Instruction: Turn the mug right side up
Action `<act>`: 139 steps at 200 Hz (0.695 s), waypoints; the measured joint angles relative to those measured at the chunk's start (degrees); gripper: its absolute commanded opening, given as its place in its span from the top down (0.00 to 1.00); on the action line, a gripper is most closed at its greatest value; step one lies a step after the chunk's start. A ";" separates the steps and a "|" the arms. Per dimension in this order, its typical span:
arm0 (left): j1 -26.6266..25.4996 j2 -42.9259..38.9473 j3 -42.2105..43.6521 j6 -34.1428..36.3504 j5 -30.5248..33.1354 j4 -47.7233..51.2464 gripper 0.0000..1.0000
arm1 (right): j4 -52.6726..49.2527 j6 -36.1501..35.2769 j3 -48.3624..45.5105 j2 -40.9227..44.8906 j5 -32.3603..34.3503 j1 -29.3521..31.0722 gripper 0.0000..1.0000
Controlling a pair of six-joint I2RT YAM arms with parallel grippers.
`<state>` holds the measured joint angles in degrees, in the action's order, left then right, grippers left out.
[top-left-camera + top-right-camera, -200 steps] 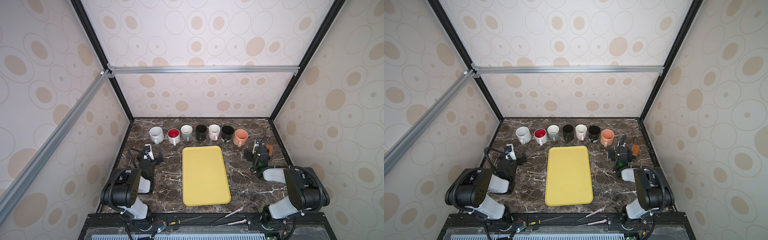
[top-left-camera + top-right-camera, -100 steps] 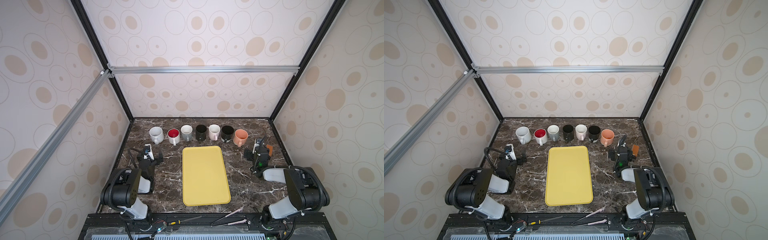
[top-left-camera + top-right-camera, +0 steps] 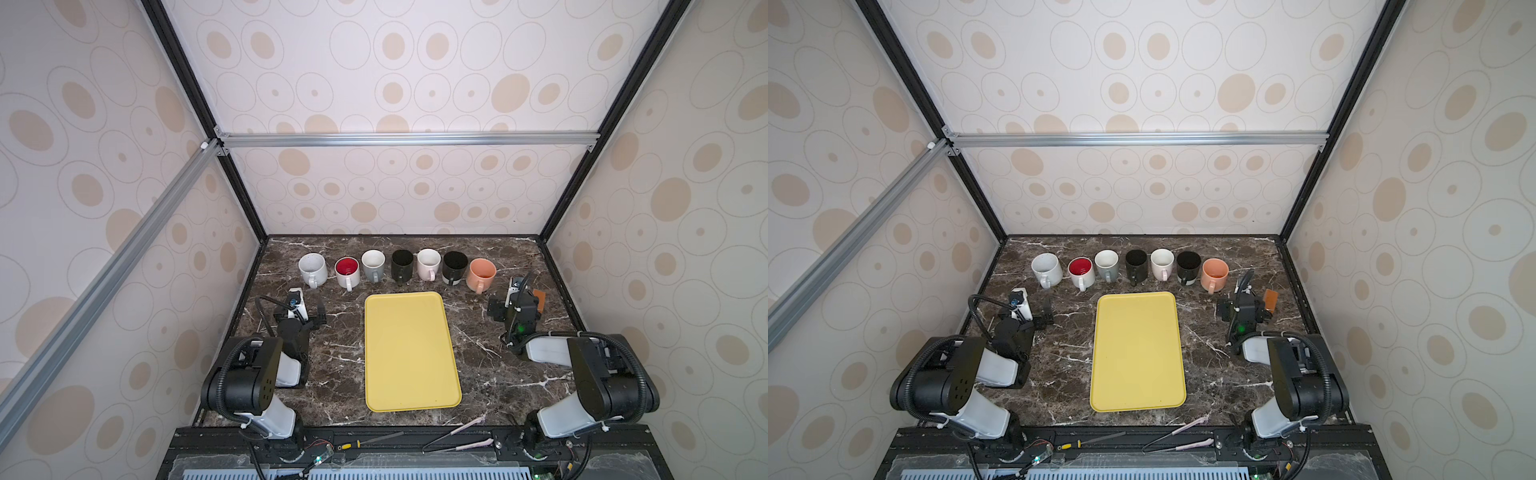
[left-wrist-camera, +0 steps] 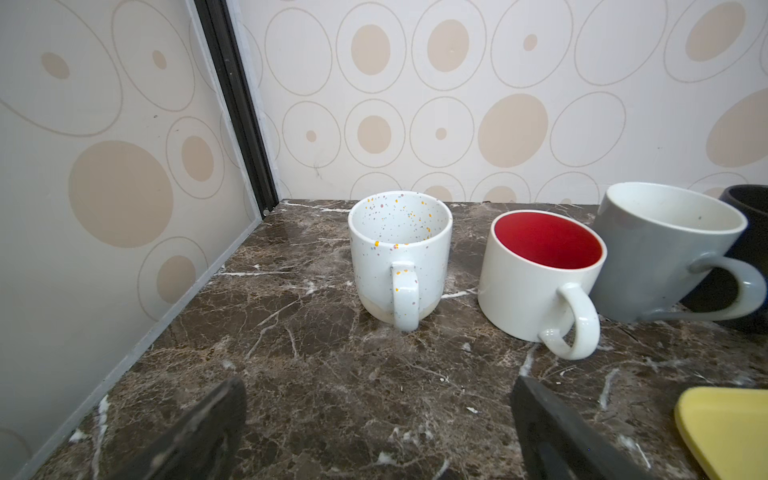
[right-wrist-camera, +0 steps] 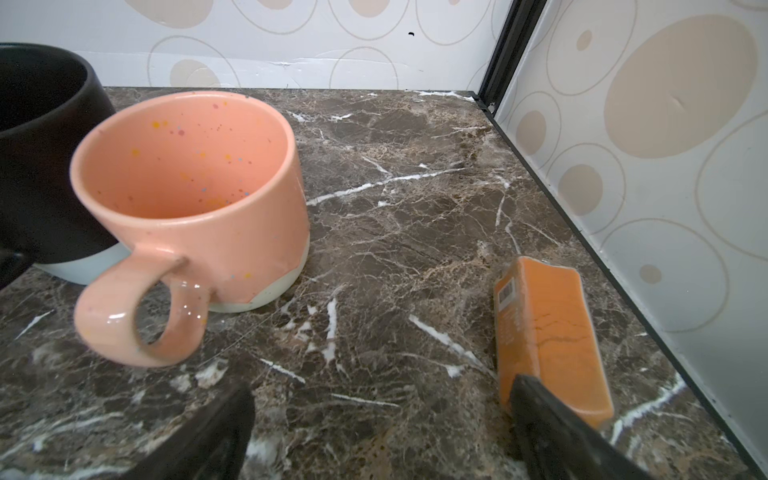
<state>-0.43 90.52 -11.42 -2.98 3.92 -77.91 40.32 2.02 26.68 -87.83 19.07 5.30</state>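
Note:
Several mugs stand in a row at the back of the marble table, each with its mouth up and its handle toward the front. From the left they are a speckled white mug, a white mug with a red inside, a grey mug and a black mug. Further right stand a pale mug, a black mug with a white base and a peach mug. My left gripper is open, short of the speckled mug. My right gripper is open beside the peach mug. Both are empty.
A yellow tray lies bare in the middle between the arms. An orange block lies by my right gripper's outer finger, near the right wall. A screwdriver and tweezers rest on the front ledge. Walls close in three sides.

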 measured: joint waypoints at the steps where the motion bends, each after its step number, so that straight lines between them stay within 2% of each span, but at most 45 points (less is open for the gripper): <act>1: 0.00 0.00 0.00 0.00 0.00 0.00 0.00 | -0.02 0.00 0.00 0.00 0.00 0.00 0.02; 139: -0.04 0.31 -2.01 0.90 -1.46 2.29 0.00 | 0.00 0.00 0.00 0.00 0.00 0.00 0.02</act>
<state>-0.47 90.83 -13.43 -2.09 2.46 -75.61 40.32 2.02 26.68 -87.83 19.07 5.30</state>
